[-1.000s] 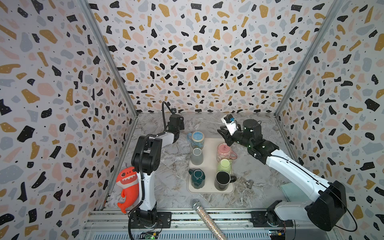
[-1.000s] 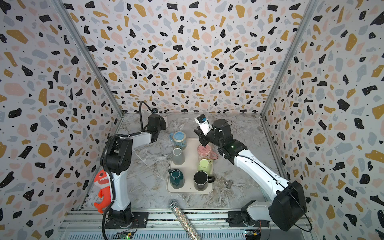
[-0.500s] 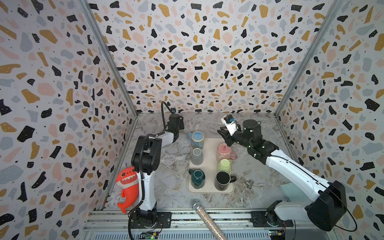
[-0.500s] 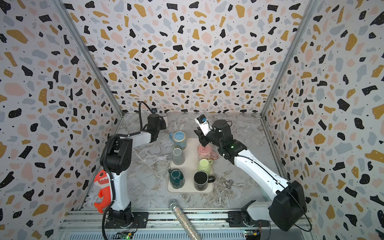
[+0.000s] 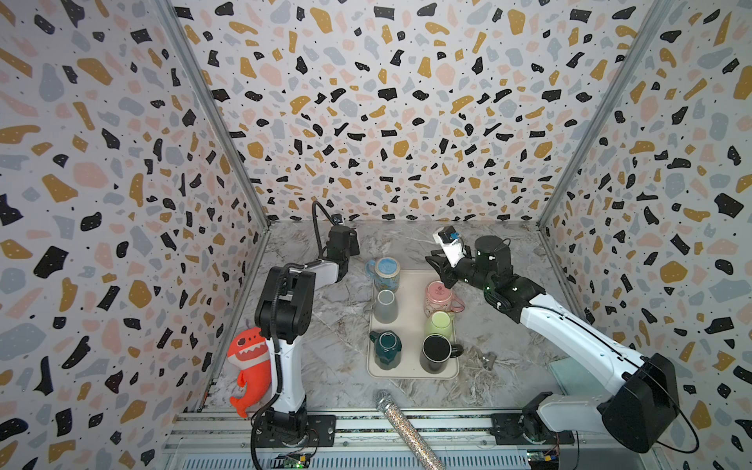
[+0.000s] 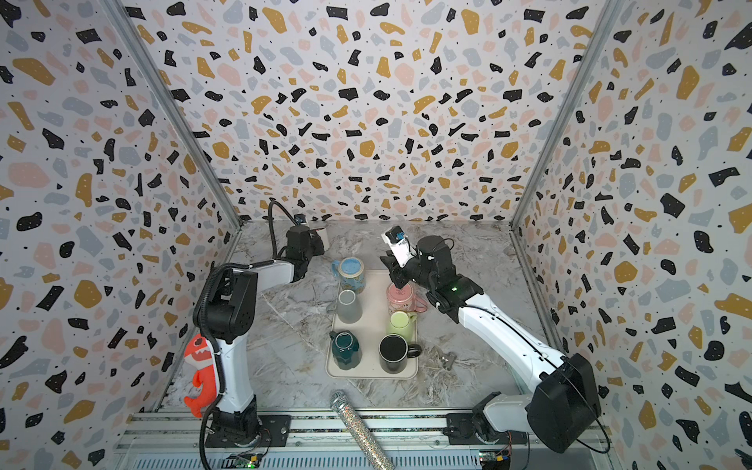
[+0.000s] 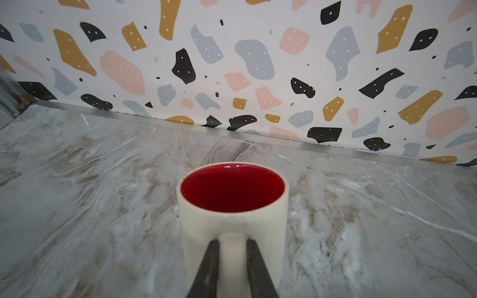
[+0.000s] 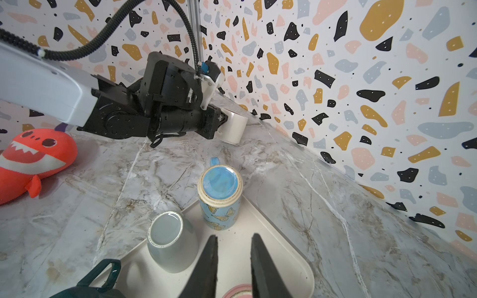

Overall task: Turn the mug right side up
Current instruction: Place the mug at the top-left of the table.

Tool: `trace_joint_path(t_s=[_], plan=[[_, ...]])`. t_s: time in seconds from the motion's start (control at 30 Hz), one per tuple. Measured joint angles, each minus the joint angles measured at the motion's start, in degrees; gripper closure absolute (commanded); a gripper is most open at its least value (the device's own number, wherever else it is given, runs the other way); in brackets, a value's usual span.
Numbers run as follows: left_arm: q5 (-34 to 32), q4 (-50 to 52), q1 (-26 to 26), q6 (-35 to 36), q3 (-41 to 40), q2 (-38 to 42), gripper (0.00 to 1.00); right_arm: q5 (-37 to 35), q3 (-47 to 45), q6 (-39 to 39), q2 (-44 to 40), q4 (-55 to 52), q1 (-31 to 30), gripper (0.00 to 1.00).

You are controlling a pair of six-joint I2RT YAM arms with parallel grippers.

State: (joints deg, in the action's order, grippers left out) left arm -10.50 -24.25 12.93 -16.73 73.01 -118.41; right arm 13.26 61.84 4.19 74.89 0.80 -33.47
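Note:
A white mug (image 7: 232, 222) with a red inside is held mouth up over the marble table, close to the back wall. My left gripper (image 7: 232, 241) is shut on its handle, one finger on each side. The right wrist view shows the same mug (image 8: 233, 127) at the tip of the left gripper (image 8: 222, 120). In a top view only a sliver of the mug (image 6: 321, 238) shows past the gripper. My right gripper (image 8: 233, 236) hangs open and empty over the beige tray (image 5: 409, 325), just above a pink mug (image 5: 437, 297).
The tray also holds a blue butterfly mug (image 5: 384, 270), a grey mug (image 5: 384, 305) and a teal mug (image 5: 384, 348), all bottom up, plus a green mug (image 5: 439, 323) and an upright black mug (image 5: 437, 352). An orange shark plush (image 5: 250, 362) leans on the left arm base. A glittery microphone (image 5: 403, 423) lies in front.

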Motion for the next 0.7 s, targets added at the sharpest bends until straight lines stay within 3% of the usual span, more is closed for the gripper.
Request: trace_joint_path(t_s=[0.4, 0.7], plan=[[3.0, -3.9, 1.1, -2.6, -12.7, 9.0, 1.00, 0.0, -1.2, -0.4, -0.9, 0.8, 0.0, 0.76], [-2.6, -7.6, 3.6, -3.9, -20.0, 13.2, 1.00, 0.2, -2.2, -0.7, -1.4, 1.2, 0.0, 0.76]])
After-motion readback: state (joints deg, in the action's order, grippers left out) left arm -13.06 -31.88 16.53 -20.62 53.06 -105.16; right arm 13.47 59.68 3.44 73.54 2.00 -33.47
